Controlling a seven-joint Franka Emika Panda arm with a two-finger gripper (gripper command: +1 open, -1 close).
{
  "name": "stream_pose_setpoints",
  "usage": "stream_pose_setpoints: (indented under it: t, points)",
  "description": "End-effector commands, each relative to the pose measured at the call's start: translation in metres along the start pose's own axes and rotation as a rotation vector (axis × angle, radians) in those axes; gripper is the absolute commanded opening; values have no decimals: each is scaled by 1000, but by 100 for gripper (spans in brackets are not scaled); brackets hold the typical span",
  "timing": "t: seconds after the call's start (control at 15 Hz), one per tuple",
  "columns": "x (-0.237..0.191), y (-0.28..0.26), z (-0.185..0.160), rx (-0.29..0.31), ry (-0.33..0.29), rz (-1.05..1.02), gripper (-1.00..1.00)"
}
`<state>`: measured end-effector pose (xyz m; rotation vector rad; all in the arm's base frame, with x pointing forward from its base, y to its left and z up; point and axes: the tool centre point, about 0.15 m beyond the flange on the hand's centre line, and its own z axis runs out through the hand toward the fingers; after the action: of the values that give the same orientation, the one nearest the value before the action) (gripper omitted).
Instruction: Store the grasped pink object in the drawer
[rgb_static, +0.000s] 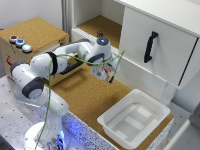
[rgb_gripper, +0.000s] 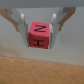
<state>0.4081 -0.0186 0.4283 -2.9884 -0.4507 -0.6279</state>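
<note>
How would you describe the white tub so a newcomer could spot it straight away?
Start at the cork-covered table in the exterior view and follow it to the corner at that view's lower right. The white tub sits there, below the big white cabinet front. It is the only open-topped, shallow plastic container around.

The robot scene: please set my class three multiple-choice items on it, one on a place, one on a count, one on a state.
1. Where does the white tub lie?
A. on the cork mat
B. on the wooden box
C. inside the cabinet

2. How many round buttons are on the wooden box?
A. one
B. three
C. five

3. What is the gripper doing?
A. hanging open and empty
B. holding the pink cube
C. holding a cup

Answers: 1 A, the tub rests on the cork at the exterior view's right. 2 B, three show on the box top. 3 B, the wrist view shows fingers on both sides of the cube.
</note>
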Motion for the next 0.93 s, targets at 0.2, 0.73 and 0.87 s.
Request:
stream_pose_setpoints:
  t: [0.2, 0.73, 0.87]
  points:
    - [22, -162, 23, -82, 104, -167, -100]
    - [5, -255, 20, 9, 99, -410, -100]
    - [-2, -272, 20, 29, 98, -476, -100]
